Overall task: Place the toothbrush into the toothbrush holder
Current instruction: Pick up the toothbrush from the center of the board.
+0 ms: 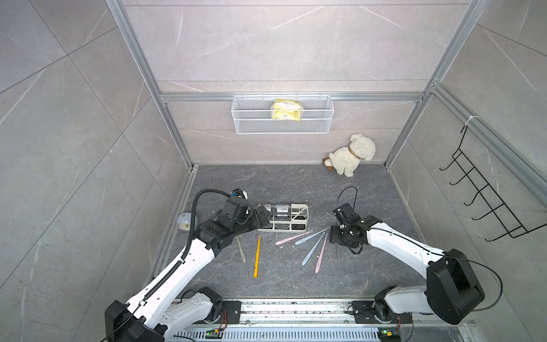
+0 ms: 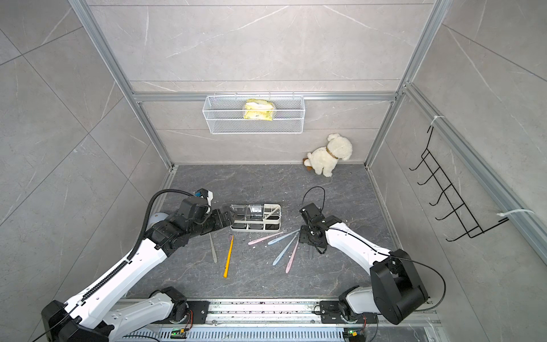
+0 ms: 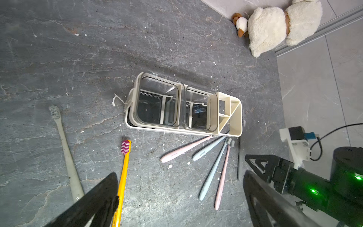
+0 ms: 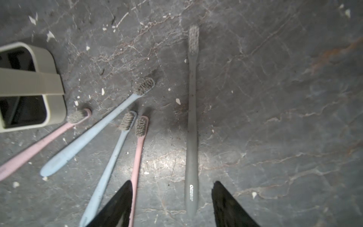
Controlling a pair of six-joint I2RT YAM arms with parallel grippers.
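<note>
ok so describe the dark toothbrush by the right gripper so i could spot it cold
Find the white toothbrush holder on the dark floor; four pastel toothbrushes fan out beside its slotted end. Just past them, under the right gripper, lies the dark grey toothbrush: alone, straight, the only one nearly the floor's colour.

Toothbrush holder (image 1: 299,227), yellow brush (image 1: 256,256) nr it

Left gripper (image 1: 260,219) crowds the toothbrush holder (image 1: 299,227); 4 toothbrushes (image 1: 314,249) fan before it.
</note>
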